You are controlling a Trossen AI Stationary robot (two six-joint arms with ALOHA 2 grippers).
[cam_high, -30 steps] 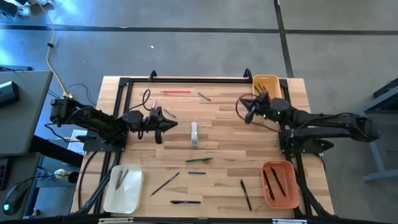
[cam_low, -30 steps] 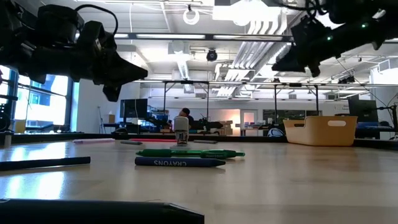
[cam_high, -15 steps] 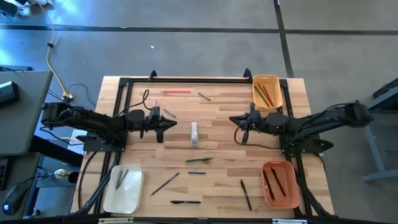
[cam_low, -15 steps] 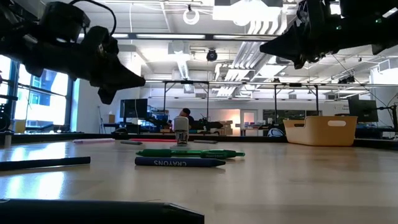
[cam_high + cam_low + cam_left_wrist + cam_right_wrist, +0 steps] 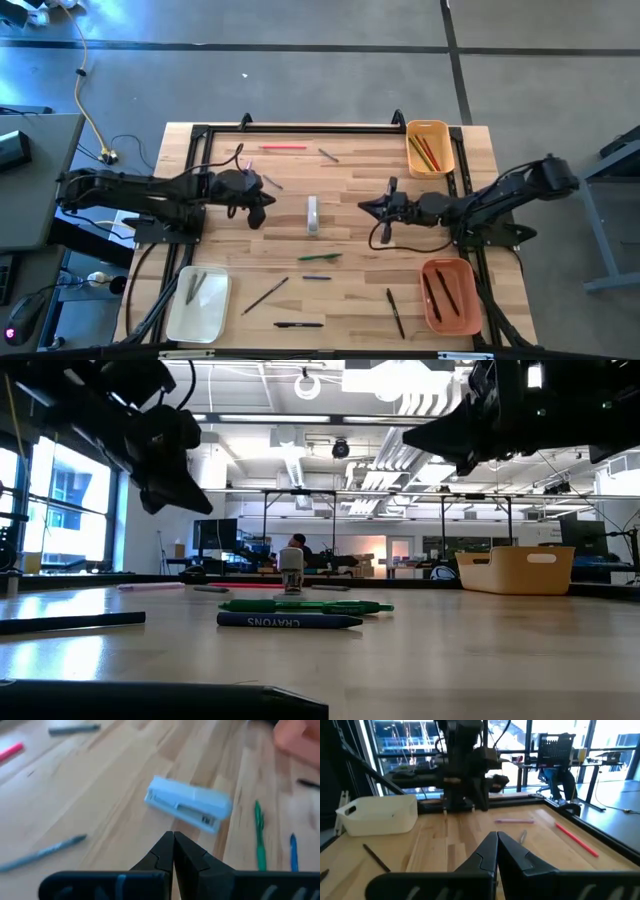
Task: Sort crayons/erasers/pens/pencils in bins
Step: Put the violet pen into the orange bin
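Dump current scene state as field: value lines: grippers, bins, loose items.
left gripper: shut, empty, above table left of the stapler
right gripper: shut, empty, above table right of the stapler
yellow bin: far right corner, holds pencils
orange bin: near right, holds dark pens
white bin: near left, holds grey sticks
loose: green pen, blue crayon, red marker

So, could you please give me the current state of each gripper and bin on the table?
left gripper: shut, empty, above the table.
right gripper: shut, empty, above the table.
yellow-orange bin: upright, holds coloured pencils.
orange bin: upright, holds two dark pens.
cream-white bin: upright, holds a couple of grey sticks.
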